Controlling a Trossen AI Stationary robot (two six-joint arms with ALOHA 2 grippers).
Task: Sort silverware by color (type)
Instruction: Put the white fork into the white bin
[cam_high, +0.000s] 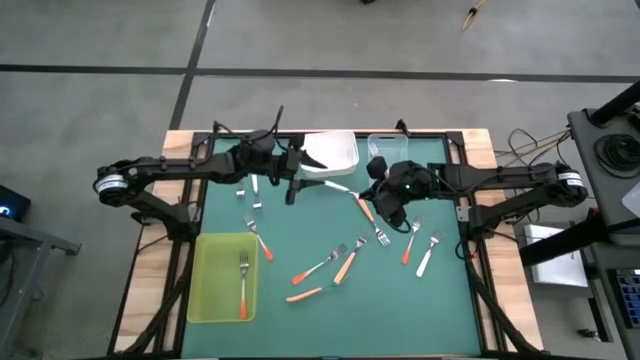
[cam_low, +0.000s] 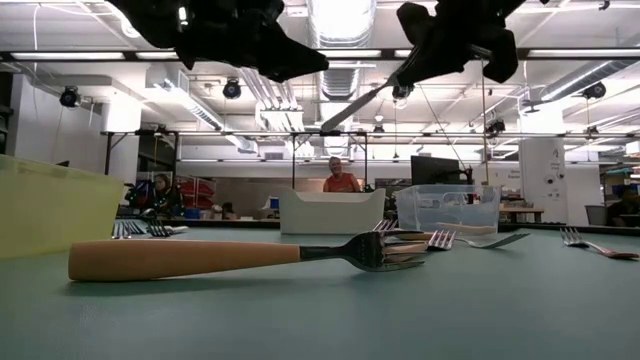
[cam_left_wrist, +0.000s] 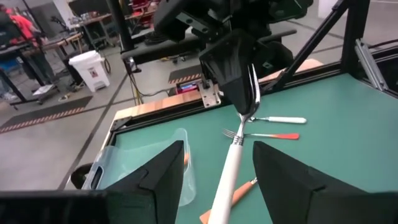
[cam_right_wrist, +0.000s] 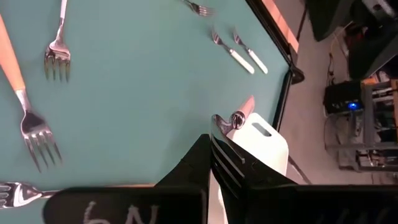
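Right gripper clamped on tines of white-handled metal fork, held aloft mid-table beside white rectangular tray, handle presented between parted fingers of left gripper, seemingly for handover.

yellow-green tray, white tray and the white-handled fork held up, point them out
yellow-green plastic tray (cam_high: 207, 300), high view, bare floor.
white plastic tray (cam_high: 337, 152), high view, inside.
white-handled metal fork (cam_left_wrist: 231, 163), left wrist view, handle.

High view straight down over the whole green surface, low view level at surface height, facing the room, close behind a light-orange-handled metal fork, wrist views close, sharing the white-handled fork at centre.
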